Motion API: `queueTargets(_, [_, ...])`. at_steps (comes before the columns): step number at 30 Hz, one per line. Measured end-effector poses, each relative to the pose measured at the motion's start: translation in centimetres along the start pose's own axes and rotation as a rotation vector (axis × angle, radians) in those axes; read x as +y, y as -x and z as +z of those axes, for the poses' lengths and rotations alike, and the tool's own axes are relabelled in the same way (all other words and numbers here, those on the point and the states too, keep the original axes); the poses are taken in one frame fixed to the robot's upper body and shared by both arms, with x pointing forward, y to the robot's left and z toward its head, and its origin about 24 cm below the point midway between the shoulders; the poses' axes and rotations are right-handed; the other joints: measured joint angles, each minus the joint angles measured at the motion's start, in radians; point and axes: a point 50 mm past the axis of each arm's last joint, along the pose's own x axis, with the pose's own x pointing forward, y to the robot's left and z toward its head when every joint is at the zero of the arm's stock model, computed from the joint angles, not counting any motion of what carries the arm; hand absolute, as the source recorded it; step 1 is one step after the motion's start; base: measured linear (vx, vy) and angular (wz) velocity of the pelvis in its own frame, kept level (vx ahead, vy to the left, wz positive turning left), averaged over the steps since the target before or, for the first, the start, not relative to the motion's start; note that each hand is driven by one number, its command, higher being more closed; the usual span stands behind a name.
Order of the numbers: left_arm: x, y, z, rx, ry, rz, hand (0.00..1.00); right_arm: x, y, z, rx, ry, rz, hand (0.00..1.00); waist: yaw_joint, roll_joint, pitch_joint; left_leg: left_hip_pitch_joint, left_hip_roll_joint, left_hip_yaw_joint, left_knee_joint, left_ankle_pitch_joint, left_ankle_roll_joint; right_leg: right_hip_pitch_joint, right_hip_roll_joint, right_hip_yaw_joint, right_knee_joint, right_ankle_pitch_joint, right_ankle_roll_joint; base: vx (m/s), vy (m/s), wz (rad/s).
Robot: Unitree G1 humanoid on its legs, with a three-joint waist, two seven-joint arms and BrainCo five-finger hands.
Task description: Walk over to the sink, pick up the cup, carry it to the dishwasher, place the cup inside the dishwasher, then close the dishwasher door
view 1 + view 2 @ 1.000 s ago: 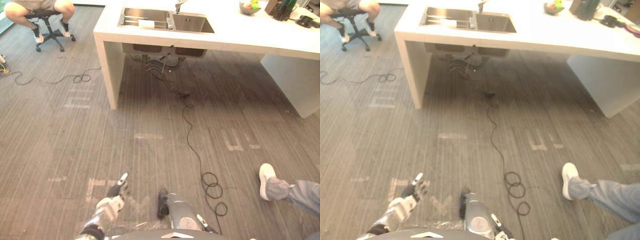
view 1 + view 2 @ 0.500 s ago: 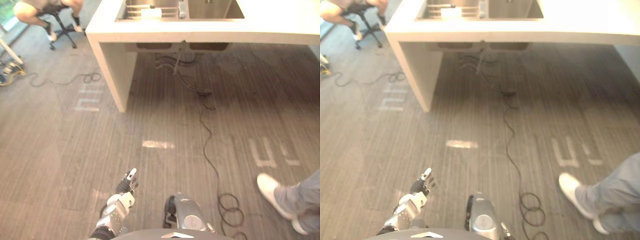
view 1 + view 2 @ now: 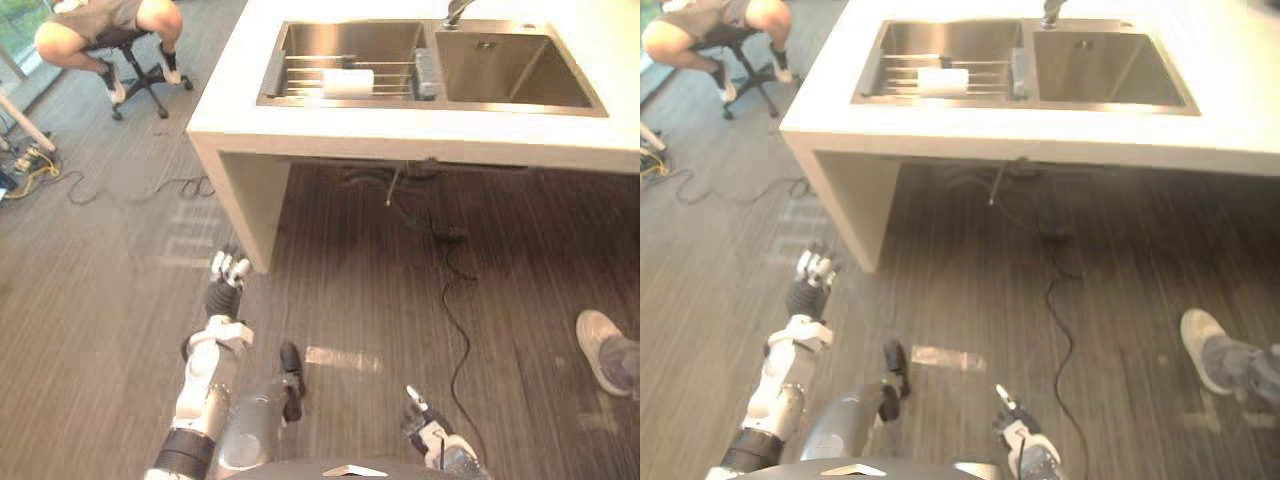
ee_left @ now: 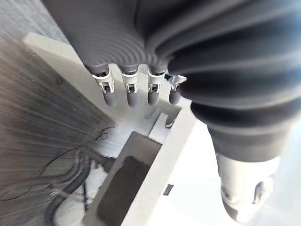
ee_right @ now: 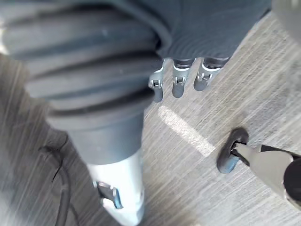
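Closer we come: against half a second ago the whole view has shifted, and the counter (image 3: 400, 125) now fills the top of the head view with both basins showing. More of the left arm shows too, and the right hand (image 3: 422, 428) shows a little more at the bottom edge.

Nearest, that right hand hangs low over the grey striped floor (image 3: 100, 300). Its fingers (image 5: 178, 87) are loose and relaxed in its wrist view, with nothing in them. A pale strip (image 3: 343, 359) lies on the floor between the two arms.

Further out, the left hand (image 3: 224, 296) is raised ahead of the body, fingers (image 4: 129, 94) straight, also carrying nothing. In the head view it sits just left of the foot of the counter's side panel (image 3: 255, 205).

Off to the right, a person's white shoe (image 3: 598, 349) rests on the floor.

Up on the counter, the steel sink (image 3: 520, 75) has two basins. A wire rack (image 3: 300, 75) spans the left basin. The cup (image 3: 348, 83), white, lies on its side on that rack, well apart from both hands. The faucet (image 3: 455, 12) rises behind the divider.

Farthest, at the upper left, a person (image 3: 105, 20) sits on a wheeled stool (image 3: 135, 70).
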Motion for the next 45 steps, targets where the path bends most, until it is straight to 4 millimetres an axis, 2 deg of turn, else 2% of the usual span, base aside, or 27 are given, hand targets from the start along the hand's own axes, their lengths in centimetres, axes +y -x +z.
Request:
queueTargets(1, [-0.4, -0.5, 1.9, -0.086, 0.005, -0.006, 0.0, -1.3, 0.3, -0.4, 0.031, -0.015, -0.055, 0.0, -0.001, -0.003, -0.002, -0.028, -0.003, -0.007, 0.102, -0.081, 0.008, 0.008, -0.018, 0.012, 0.015, 0.043, -0.001, 0.56, 0.208, 0.2])
queueTargets(3, [-0.9, -0.8, 4.6, -0.199, 0.005, -0.022, 0.0, -2.9, 0.7, -1.0, 0.063, -0.033, -0.121, 0.0, 0.006, -0.004, -0.007, -0.029, -0.003, -0.004, 0.193, -0.169, 0.012, 0.022, -0.032, 0.035, 0.049, 0.103, 0.01, 0.54, 0.165, 0.03])
queueTargets(4, [-1.5, -0.9, 7.1, -0.3, -0.015, -0.045, 0.0, -4.5, 1.3, -1.7, 0.081, -0.045, -0.172, 0.0, 0.012, -0.01, -0.03, -0.008, -0.016, 0.002, 0.227, -0.233, 0.007, -0.007, -0.048, 0.044, 0.156, 0.169, 0.045, 0.53, 0.134, -0.04])
queueTargets(5, [-1.7, -0.9, 7.9, -0.331, -0.023, -0.055, 0.0, -5.1, 1.5, -1.9, 0.084, -0.049, -0.19, 0.0, 0.013, -0.014, -0.042, 0.007, -0.026, 0.005, 0.221, -0.25, 0.006, -0.04, -0.059, 0.05, 0.237, 0.208, 0.074, 0.54, 0.137, 0.06])
queueTargets(6, [-2.3, -1.1, 9.6, -0.392, -0.029, -0.077, 0.0, -5.6, 1.8, -2.1, 0.085, -0.041, -0.208, 0.0, 0.003, -0.014, -0.051, 0.054, -0.049, -0.002, 0.189, -0.268, 0.009, -0.128, -0.08, 0.065, 0.426, 0.341, 0.177, 0.37, 0.09, 0.11])
queueTargets(7, [-2.7, -1.2, 10.4, -0.425, -0.035, -0.088, 0.0, -5.6, 1.8, -2.2, 0.083, -0.038, -0.21, 0.0, -0.004, -0.015, -0.052, 0.076, -0.054, -0.005, 0.171, -0.271, 0.007, -0.185, -0.095, 0.08, 0.544, 0.379, 0.22, 0.42, 0.099, 0.1])
queueTargets(8, [-3.4, -1.3, 11.6, -0.476, -0.07, -0.1, 0.0, -5.4, 1.7, -2.3, 0.075, -0.017, -0.208, 0.0, -0.005, -0.015, -0.052, 0.157, -0.07, 0.001, 0.109, -0.266, 0.0, -0.345, -0.145, 0.055, 0.831, 0.358, 0.223, 0.26, 0.044, -0.03])
queueTargets(9, [-3.6, -1.3, 11.8, -0.486, -0.088, -0.092, 0.0, -5.3, 1.7, -2.4, 0.073, -0.019, -0.206, 0.0, -0.006, -0.014, -0.052, 0.2, -0.073, 0.002, 0.083, -0.265, -0.002, -0.395, -0.172, 0.032, 0.909, 0.334, 0.194, 0.15, 0.015, -0.22])
queueTargets(10, [-3.8, -1.0, 12.2, -0.515, -0.115, -0.073, 0.0, -4.9, 1.6, -2.7, 0.069, -0.023, -0.193, 0.0, -0.014, -0.008, -0.051, 0.312, -0.069, 0.002, 0.01, -0.262, -0.007, -0.494, -0.223, -0.028, 1.001, 0.267, 0.097, -0.04, -0.022, -0.23])
queueTargets(11, [-3.9, -0.9, 12.3, -0.529, -0.122, -0.068, 0.0, -4.7, 1.6, -2.9, 0.061, -0.035, -0.184, 0.0, -0.021, -0.008, -0.051, 0.354, -0.067, 0.0, -0.023, -0.258, -0.013, -0.528, -0.235, -0.048, 1.004, 0.236, 0.068, -0.1, -0.029, -0.2])
queueTargets(13, [-4.2, -0.5, 13.1, -0.591, -0.13, -0.051, 0.0, -4.0, 1.4, -2.9, 0.043, -0.056, -0.15, 0.0, -0.045, -0.01, -0.052, 0.44, -0.051, -0.011, -0.082, -0.261, -0.032, -0.624, -0.238, -0.091, 0.919, 0.18, 0.038, -0.2, -0.032, 0.04])
queueTargets(14, [-4.2, -0.4, 13.3, -0.617, -0.14, -0.034, 0.0, -3.9, 1.4, -3.1, 0.037, -0.069, -0.144, 0.0, -0.058, -0.011, -0.053, 0.465, -0.032, -0.024, -0.089, -0.276, -0.054, -0.663, -0.232, -0.121, 0.791, 0.162, 0.036, -0.28, -0.031, 0.26])
queueTargets(16, [-4.2, -0.2, 13.4, -0.642, -0.151, -0.008, 0.0, -4.4, 1.8, -4.0, 0.054, -0.072, -0.163, 0.0, -0.064, -0.015, -0.06, 0.482, -0.003, -0.055, -0.063, -0.311, -0.086, -0.676, -0.223, -0.136, 0.565, 0.177, 0.025, -0.19, -0.026, 0.42])
queueTargets(18, [-4.1, -0.1, 13.6, -0.664, -0.134, -0.006, 0.0, -5.7, 2.5, -5.1, 0.083, -0.069, -0.191, 0.0, -0.063, -0.021, -0.082, 0.484, 0.036, -0.098, -0.014, -0.354, -0.139, -0.647, -0.212, -0.127, 0.376, 0.256, 0.018, 0.06, -0.098, 0.59])
queueTargets(19, [-4.1, -0.1, 13.8, -0.659, -0.115, -0.016, 0.0, -6.4, 3.1, -6.2, 0.119, -0.051, -0.201, 0.0, -0.059, -0.047, -0.107, 0.486, 0.045, -0.127, 0.009, -0.379, -0.176, -0.608, -0.206, -0.133, 0.273, 0.373, 0.024, 0.22, -0.203, 0.48])
queueTargets(20, [-4.0, -0.2, 13.7, -0.655, -0.103, -0.016, 0.0, -6.6, 3.3, -6.7, 0.134, -0.055, -0.203, 0.0, -0.055, -0.047, -0.116, 0.486, 0.059, -0.137, 0.017, -0.392, -0.195, -0.583, -0.192, -0.137, 0.251, 0.323, 0.042, 0.33, -0.311, 0.23])
queueTargets(22, [-4.5, -0.3, 13.1, -0.617, -0.077, -0.047, 0.0, -6.9, 3.2, -5.7, 0.121, -0.018, -0.191, 0.0, -0.042, -0.001, -0.142, 0.494, 0.134, -0.139, 0.007, -0.389, -0.237, -0.534, -0.112, -0.184, 0.163, 0.276, 0.037, 0.31, -0.304, -0.07])
queueTargets(25, [-6.3, -0.7, 11.5, -0.513, -0.102, -0.168, 0.0, -6.4, 2.8, -4.9, 0.092, -0.04, -0.166, 0.0, -0.047, 0.014, -0.151, 0.533, 0.159, -0.139, -0.066, -0.314, -0.25, -0.506, -0.066, -0.191, 0.113, 0.266, 0.021, 0.13, -0.208, -0.1])
queueTargets(29, [-6.6, -1.6, 10.1, -0.415, -0.135, -0.208, 0.0, -6.5, 2.7, -4.2, 0.065, -0.077, -0.16, 0.0, -0.049, 0.027, -0.172, 0.515, 0.16, -0.148, -0.077, -0.263, -0.232, -0.494, -0.038, -0.177, 0.029, 0.295, 0.012, 0.01, -0.095, -0.16])
queueTargets(34, [-5.2, -2.4, 9.1, -0.331, -0.232, -0.194, 0.0, -6.5, 2.5, -3.5, 0.057, -0.127, -0.167, 0.0, -0.059, 0.039, -0.176, 0.514, 0.157, -0.171, -0.103, -0.225, -0.229, -0.42, 0.002, -0.167, -0.178, 0.413, 0.008, -0.03, -0.017, -0.14])
queueTargets(38, [-5.7, -2.9, 8.4, -0.294, -0.283, -0.212, 0.0, -4.6, 1.5, -3.0, 0.074, -0.13, -0.15, 0.0, -0.063, 0.025, -0.157, 0.494, 0.131, -0.177, -0.136, -0.224, -0.229, -0.385, 0.005, -0.187, -0.342, 0.522, 0.013, -0.07, 0.047, 0.1])
queueTargets(40, [-5.8, -3.1, 7.8, -0.258, -0.288, -0.201, 0.0, -4.5, 1.5, -3.2, 0.089, -0.112, -0.163, 0.0, -0.071, 0.028, -0.155, 0.473, 0.127, -0.176, -0.133, -0.24, -0.216, -0.398, -0.005, -0.203, -0.34, 0.527, 0.021, -0.08, 0.064, 0.28])
queueTargets(41, [-5.9, -3.0, 7.7, -0.257, -0.281, -0.197, 0.0, -4.6, 1.5, -2.9, 0.085, -0.097, -0.172, 0.0, -0.072, 0.05, -0.154, 0.462, 0.152, -0.167, -0.133, -0.271, -0.199, -0.398, 0.008, -0.22, -0.335, 0.526, 0.022, -0.02, 0.026, 0.15])
queueTargets(42, [-5.9, -3.1, 7.2, -0.247, -0.274, -0.185, 0.0, -4.7, 1.5, -2.1, 0.075, -0.047, -0.179, 0.0, -0.063, 0.106, -0.136, 0.454, 0.193, -0.153, -0.115, -0.313, -0.231, -0.439, 0.027, -0.225, -0.186, 0.459, 0.016, 0.25, -0.129, 0.0])
queueTargets(43, [-5.6, -3.2, 6.6, -0.222, -0.275, -0.164, 0.0, -4.6, 1.6, -1.8, 0.068, -0.005, -0.169, 0.0, -0.059, 0.107, -0.135, 0.447, 0.214, -0.143, -0.04, -0.326, -0.245, -0.48, 0.029, -0.223, 0.072, 0.293, 0.008, 0.33, -0.127, 0.0])
queueTargets(44, [-5.6, -3.2, 6.7, -0.223, -0.279, -0.166, 0.0, -4.4, 1.6, -2.0, 0.076, 0.018, -0.167, 0.0, -0.058, 0.093, -0.129, 0.43, 0.205, -0.134, 0.032, -0.339, -0.249, -0.482, 0.018, -0.219, 0.153, 0.223, 0.013, 0.24, -0.175, 0.1])
queueTargets(45, [-5.6, -3.2, 7.1, -0.237, -0.291, -0.18, 0.0, -4.6, 1.8, -3.4, 0.113, 0.02, -0.186, 0.0, -0.06, 0.04, -0.121, 0.334, 0.186, -0.12, 0.268, -0.345, -0.222, -0.477, -0.021, -0.215, 0.207, 0.115, -0.03, -0.08, -0.066, 0.18])
